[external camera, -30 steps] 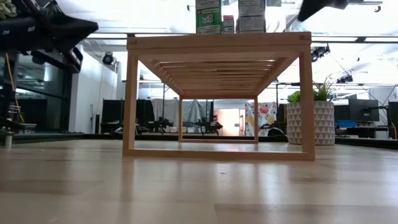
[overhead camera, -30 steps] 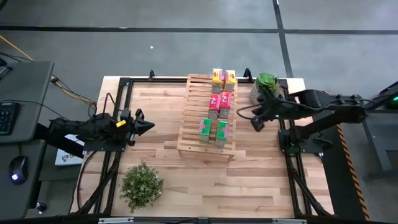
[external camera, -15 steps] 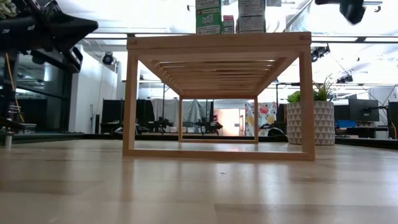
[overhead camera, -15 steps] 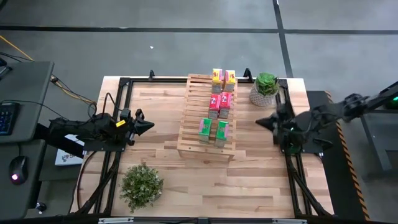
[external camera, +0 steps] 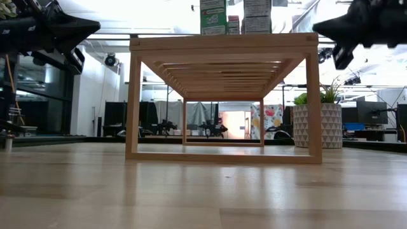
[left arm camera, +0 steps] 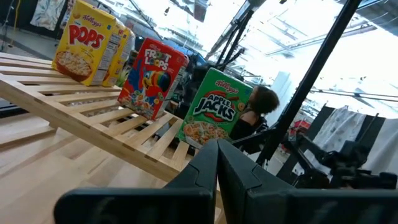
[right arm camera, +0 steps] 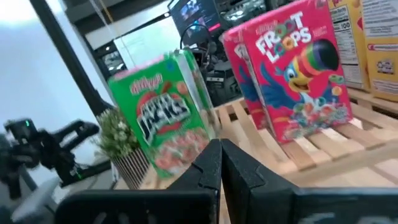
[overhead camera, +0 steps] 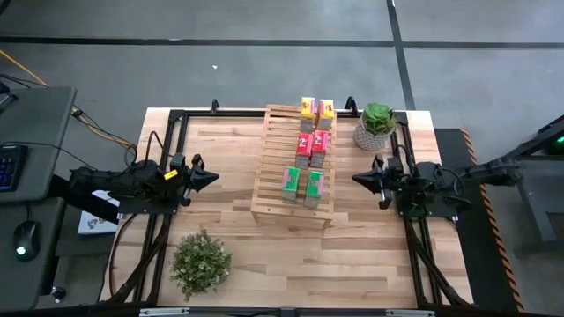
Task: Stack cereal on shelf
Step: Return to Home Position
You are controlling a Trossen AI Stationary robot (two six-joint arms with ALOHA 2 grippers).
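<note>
Six cereal boxes stand in three pairs on top of the light-wood slatted shelf [overhead camera: 293, 165]: yellow boxes [overhead camera: 316, 109] at the far end, pink-red boxes [overhead camera: 312, 143] in the middle, green boxes [overhead camera: 303, 184] at the near end. In the left wrist view the yellow [left arm camera: 87, 42], red [left arm camera: 151, 78] and green [left arm camera: 214, 109] boxes show in a row; the right wrist view shows a green [right arm camera: 163, 119] and a red box [right arm camera: 297, 68]. My left gripper [overhead camera: 211, 179] is shut, left of the shelf. My right gripper [overhead camera: 357, 179] is shut, right of it.
A potted plant [overhead camera: 376, 126] in a patterned white pot stands at the far right, close behind my right arm. A leafy bush [overhead camera: 201, 261] sits near the table's near-left corner. Bare planks [overhead camera: 352, 255] lie in front of the shelf.
My right arm has swung back from the far side beside the potted plant toward the table's right edge and come down, then turned so that its shut gripper points at the shelf's right side. The boxes and my left arm have stayed put.
</note>
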